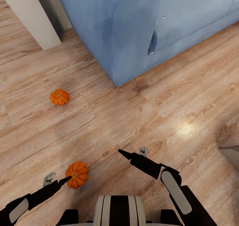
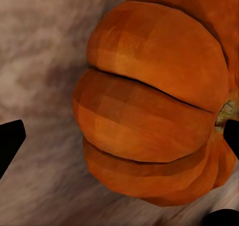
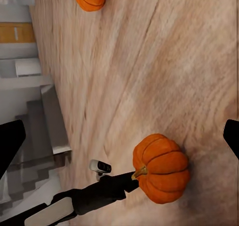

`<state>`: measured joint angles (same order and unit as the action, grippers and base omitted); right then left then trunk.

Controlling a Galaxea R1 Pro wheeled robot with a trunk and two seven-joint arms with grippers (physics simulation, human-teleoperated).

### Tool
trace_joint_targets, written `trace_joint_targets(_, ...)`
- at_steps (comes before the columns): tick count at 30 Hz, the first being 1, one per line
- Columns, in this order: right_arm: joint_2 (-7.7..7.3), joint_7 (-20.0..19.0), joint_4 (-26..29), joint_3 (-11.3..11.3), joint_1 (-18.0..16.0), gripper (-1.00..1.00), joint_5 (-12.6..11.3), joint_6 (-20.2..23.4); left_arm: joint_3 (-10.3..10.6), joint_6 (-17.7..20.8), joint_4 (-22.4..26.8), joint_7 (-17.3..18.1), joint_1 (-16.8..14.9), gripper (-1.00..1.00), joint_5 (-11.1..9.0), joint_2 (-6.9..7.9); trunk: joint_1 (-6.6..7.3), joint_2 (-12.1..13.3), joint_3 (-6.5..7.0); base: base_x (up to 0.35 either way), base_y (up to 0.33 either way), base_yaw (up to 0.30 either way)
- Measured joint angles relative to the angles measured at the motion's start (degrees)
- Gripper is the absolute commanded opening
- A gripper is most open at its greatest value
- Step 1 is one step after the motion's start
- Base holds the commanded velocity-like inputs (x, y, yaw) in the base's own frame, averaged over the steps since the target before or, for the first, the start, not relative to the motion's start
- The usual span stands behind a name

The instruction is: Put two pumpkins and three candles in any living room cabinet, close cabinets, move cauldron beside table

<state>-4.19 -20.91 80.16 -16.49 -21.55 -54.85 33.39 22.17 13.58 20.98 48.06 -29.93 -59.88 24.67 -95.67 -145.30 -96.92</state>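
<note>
The left gripper hangs released with its dark fingertip at the near pumpkin, probably light, rigid and slick-ribbed: best pinched across its flattened flanks.

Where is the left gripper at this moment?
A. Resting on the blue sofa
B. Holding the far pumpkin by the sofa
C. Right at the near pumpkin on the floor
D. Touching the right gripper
C: the left gripper sits at the near pumpkin on the wood floor, its fingers open with the pumpkin close up between them.
</note>
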Motion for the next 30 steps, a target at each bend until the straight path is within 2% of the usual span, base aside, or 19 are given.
trace_joint_targets(18,0.0,0.0,-0.09,0.0,0.0,1.0,-0.01,0.0,-0.01,0.0,0.0,0.01,0.01,1.0,-0.06,0.02,-0.01,0.0,0.0,0.018,-0.035,0.0)
trace_joint_targets(21,0.0,0.0,-0.09,0.0,-0.03,1.0,-0.01,0.0,-0.58,0.36,0.2,0.7,0.01,1.0,-0.84,0.1,0.01,0.0,0.0,0.0,-0.15,0.0)
trace_joint_targets(30,-0.03,-0.01,-0.1,-0.01,0.0,1.0,-0.01,-0.01,0.08,0.3,0.14,1.4,0.03,1.0,-0.49,0.08,0.0,0.0,0.0,0.0,-0.077,0.0)
